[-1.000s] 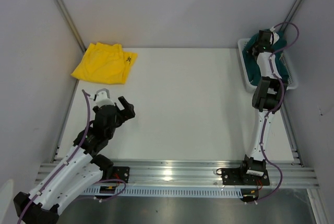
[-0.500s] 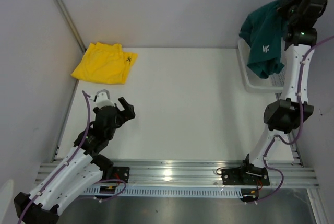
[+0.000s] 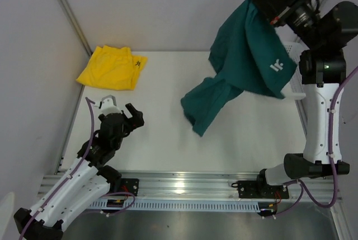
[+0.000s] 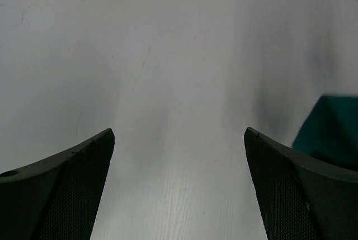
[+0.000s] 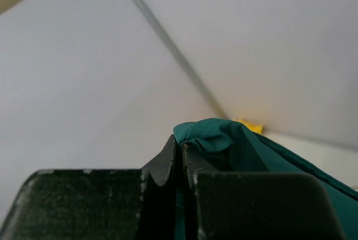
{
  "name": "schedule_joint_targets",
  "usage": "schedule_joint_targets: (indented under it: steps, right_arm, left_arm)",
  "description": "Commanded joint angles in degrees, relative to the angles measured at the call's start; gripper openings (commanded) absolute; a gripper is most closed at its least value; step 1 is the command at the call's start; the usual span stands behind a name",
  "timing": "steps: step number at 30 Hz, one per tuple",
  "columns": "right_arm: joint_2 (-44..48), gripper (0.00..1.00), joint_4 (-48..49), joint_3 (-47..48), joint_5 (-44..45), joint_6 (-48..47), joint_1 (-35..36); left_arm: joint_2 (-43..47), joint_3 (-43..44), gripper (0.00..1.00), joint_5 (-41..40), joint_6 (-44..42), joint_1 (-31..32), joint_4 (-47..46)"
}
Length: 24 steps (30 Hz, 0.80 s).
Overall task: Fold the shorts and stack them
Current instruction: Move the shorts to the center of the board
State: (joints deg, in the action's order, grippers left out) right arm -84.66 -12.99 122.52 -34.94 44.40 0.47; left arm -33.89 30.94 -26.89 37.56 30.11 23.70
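The dark teal green shorts [image 3: 246,66] hang in the air over the right half of the table, their lower leg reaching down toward the middle. My right gripper [image 3: 272,6] is raised high and shut on their top edge; the right wrist view shows teal cloth [image 5: 224,139] pinched between the closed fingers [image 5: 168,161]. The folded bright yellow shorts [image 3: 112,67] lie at the far left corner of the table. My left gripper [image 3: 132,118] stays low at the near left, open, with bare table between its fingers [image 4: 72,184].
A white mesh basket [image 3: 299,86] stands at the far right, mostly hidden behind the teal shorts and the right arm. Grey walls enclose the table on three sides. A metal rail [image 3: 184,184] runs along the near edge.
My right gripper rose out of the basket with the teal shorts and swung them left over the table, where they now hang unfurled. The left arm barely moved.
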Motion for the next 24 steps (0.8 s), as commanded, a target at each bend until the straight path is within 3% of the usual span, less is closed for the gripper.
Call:
schedule_joint_targets:
  steps: [1,3,7,11,14,19,24]
  right_arm:
    - [1.2,0.00,-3.5,-6.9,-6.3,0.8,7.0]
    - [2.9,0.00,-8.7,-8.6,-5.5,-3.0,11.4]
    - [5.4,0.00,-18.2,-9.5,0.0,-11.0,26.6]
    - [9.6,0.00,-22.3,-15.5,6.3,-16.6,34.2]
    - [12.1,0.00,-22.8,-24.4,10.9,-17.2,33.5]
    - [9.4,0.00,-19.0,-36.3,10.3,-17.8,31.6]
    - [10.6,0.00,-20.7,-46.9,23.2,-19.1,31.4]
  left_arm:
    - [1.5,3.8,0.99,-1.6,0.7,0.0,1.3]
    - [2.7,4.6,0.99,-2.3,1.1,0.0,2.4]
    - [6.2,6.7,0.99,-4.7,1.9,0.1,7.2]
    - [10.5,8.5,0.99,-6.3,2.2,0.1,9.6]
    - [12.6,7.9,0.99,-5.4,2.3,0.1,9.2]
    - [10.9,6.3,0.99,-4.7,2.9,0.0,8.4]
    - [7.4,1.6,0.99,-1.3,2.7,0.0,3.0]
